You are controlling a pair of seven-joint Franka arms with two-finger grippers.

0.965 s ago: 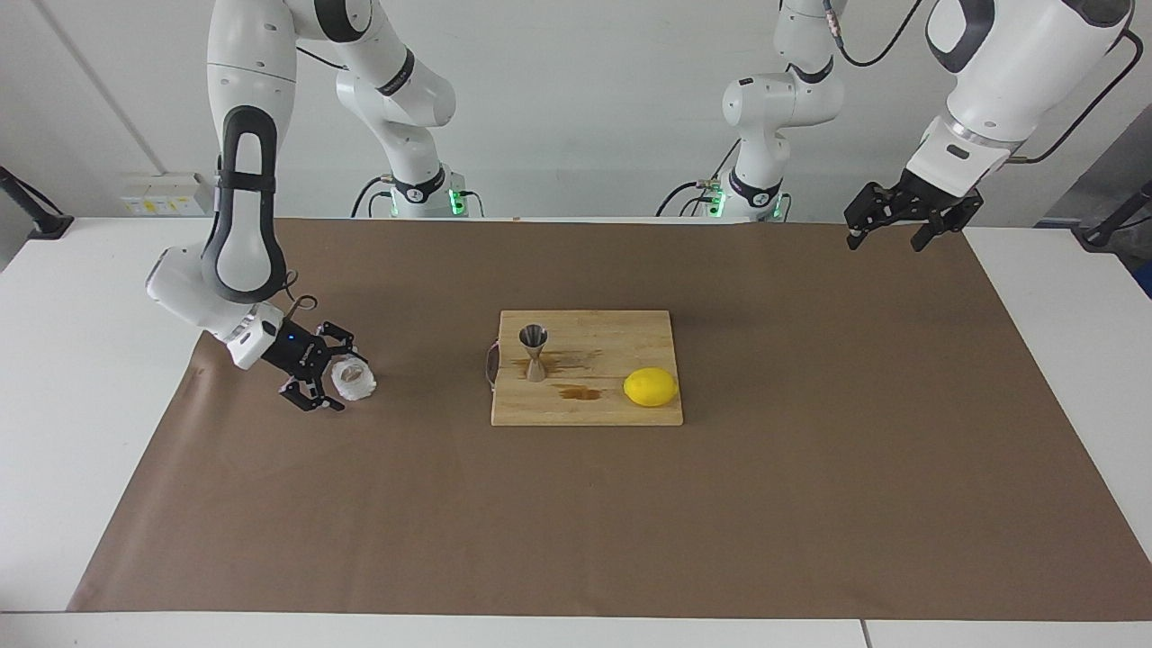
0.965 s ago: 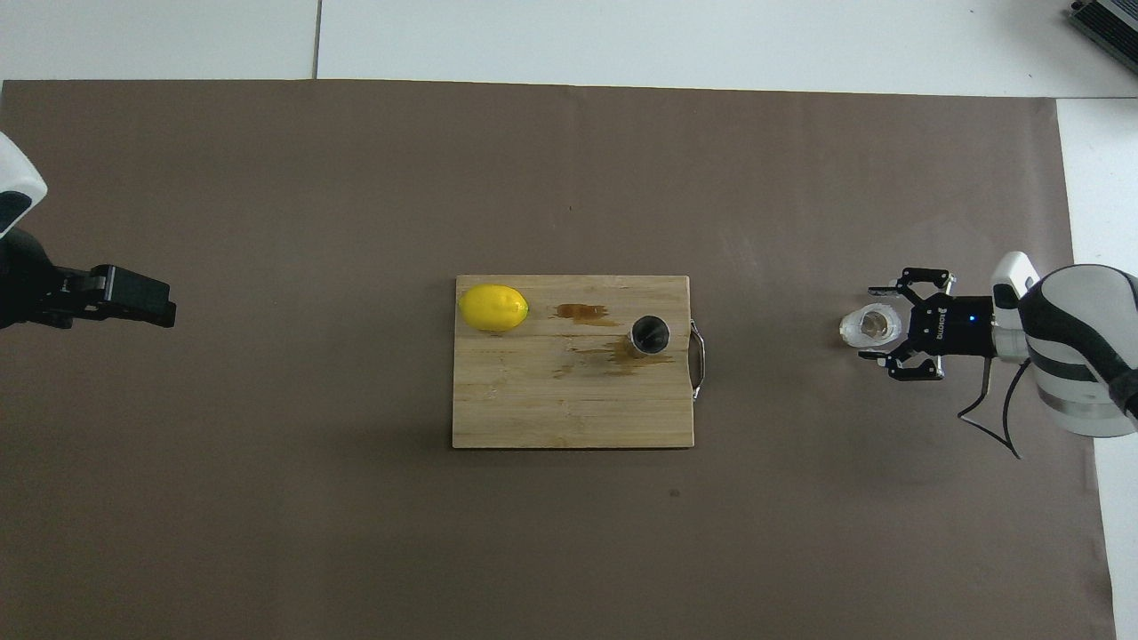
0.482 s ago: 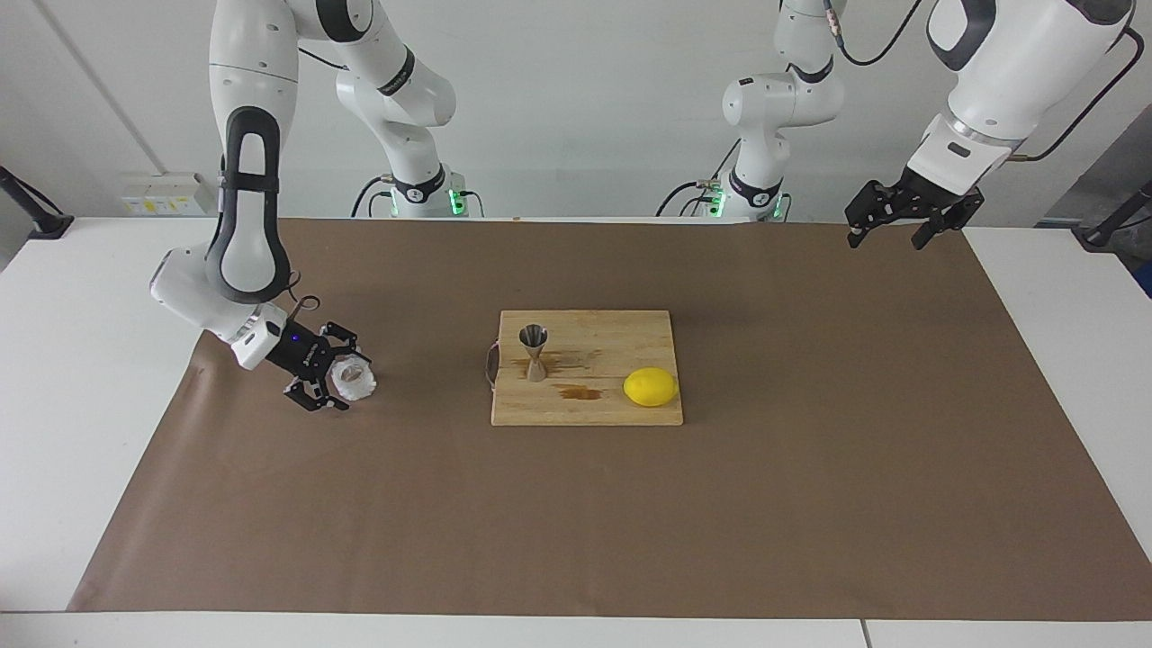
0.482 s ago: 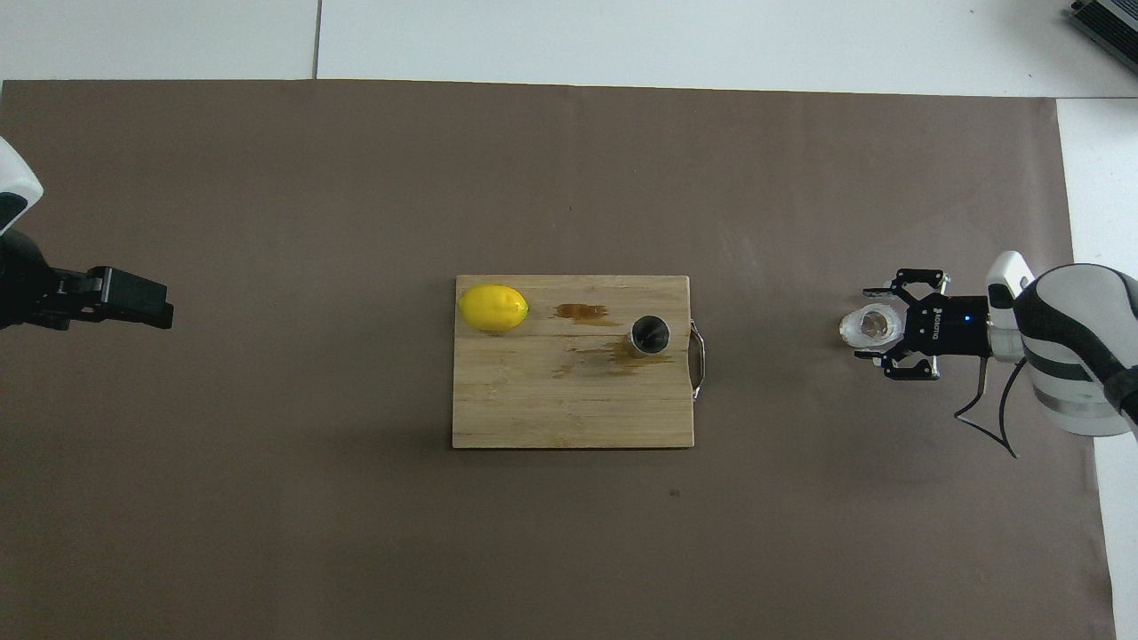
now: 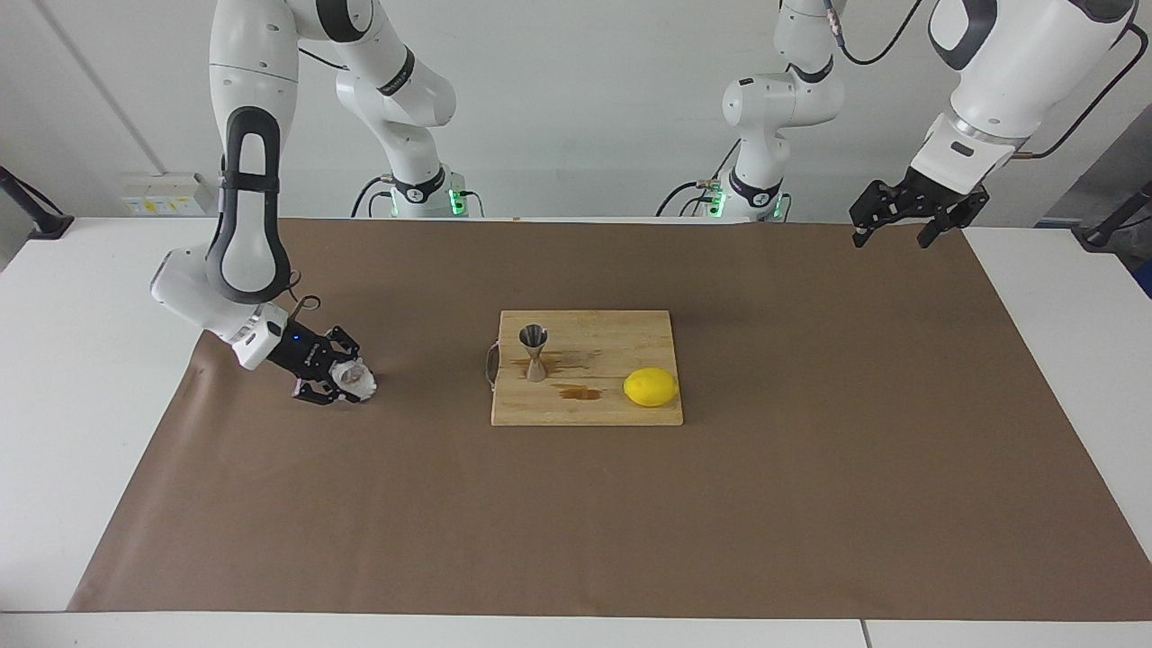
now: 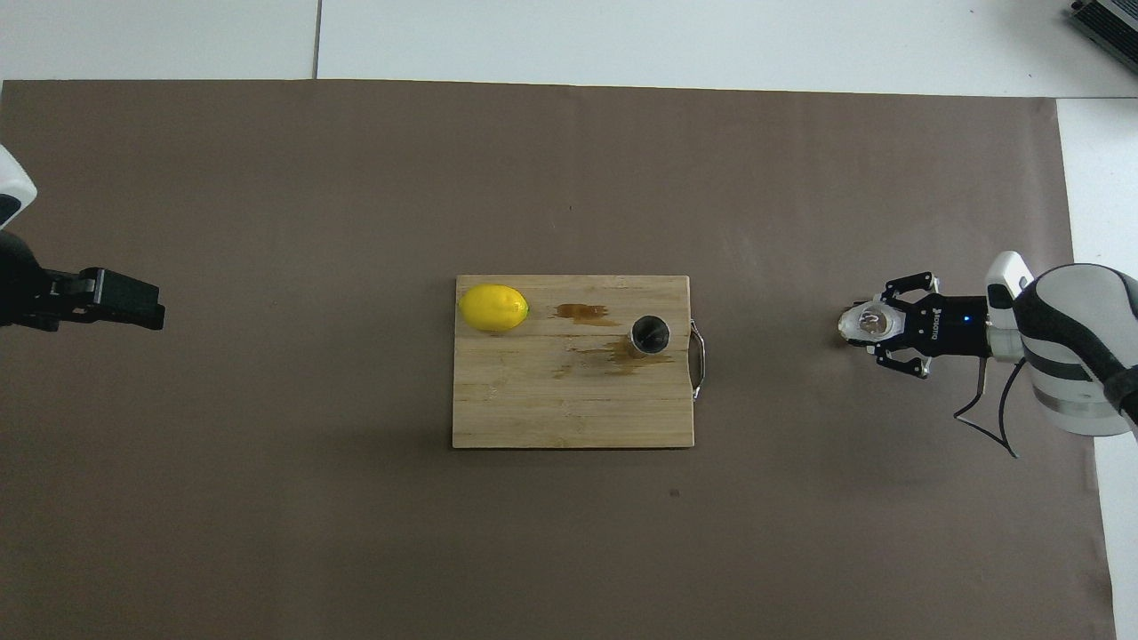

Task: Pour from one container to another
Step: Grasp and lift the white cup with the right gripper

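Overhead view: cup [image 6: 869, 324] upright, mouth up, gripped by right tool [image 6: 876, 326].

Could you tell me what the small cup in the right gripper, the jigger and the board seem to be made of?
Cup: whitish, translucent and crinkly-faceted, so glass or clear plastic; which one is unclear.
Jigger: shiny grey with mirror-like glints, probably polished steel.
Board: pale tan with lengthwise grain and strip lines, likely bamboo or wood, matte; dark wet-looking stains mark it.

Jigger [image 5: 534, 352], lemon [image 5: 651, 387] on board [image 5: 621, 409].
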